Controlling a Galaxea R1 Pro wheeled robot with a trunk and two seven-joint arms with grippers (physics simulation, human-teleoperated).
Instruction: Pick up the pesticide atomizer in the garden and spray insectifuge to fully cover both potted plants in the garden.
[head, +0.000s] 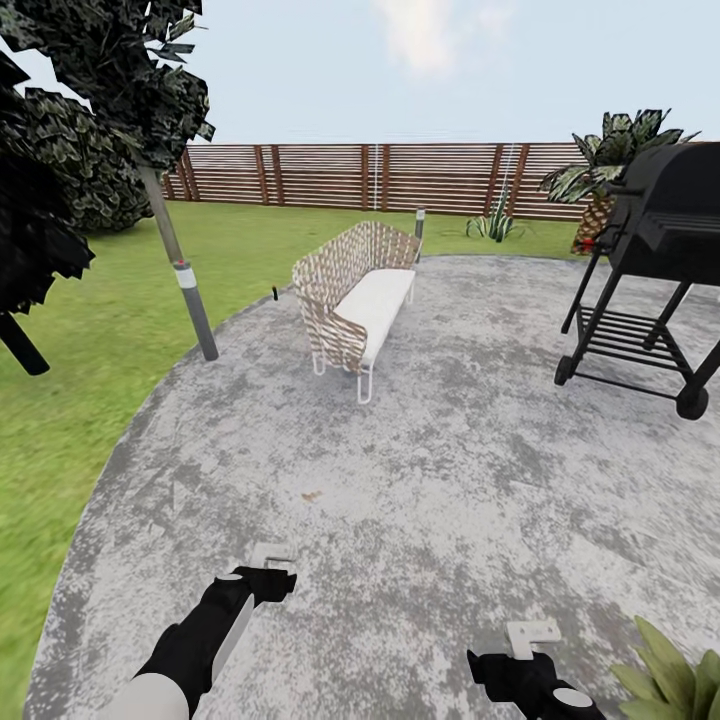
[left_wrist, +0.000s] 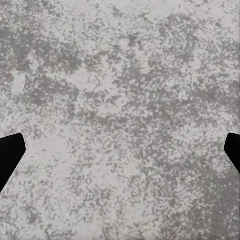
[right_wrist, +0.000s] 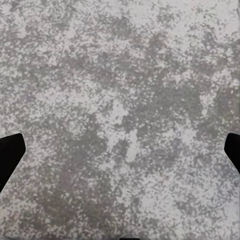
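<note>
While both hover over grey paving (head: 420, 480), left hand (left_wrist: 120, 150) and right hand (right_wrist: 120, 150) gape wide, holding nothing.

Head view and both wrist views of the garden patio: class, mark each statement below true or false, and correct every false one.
1. The wicker bench stands on the grey paving. True.
2. The barbecue grill stands on the lawn beside the leaning post. False: it stands on the paving at the right, far from the leaning post.
3. The left gripper holds a bottle. False: its fingers are spread apart with nothing between them, above bare paving.
4. A slatted wooden fence closes off the far side of the lawn. True.
5. The right gripper is open over paving. True.
</note>
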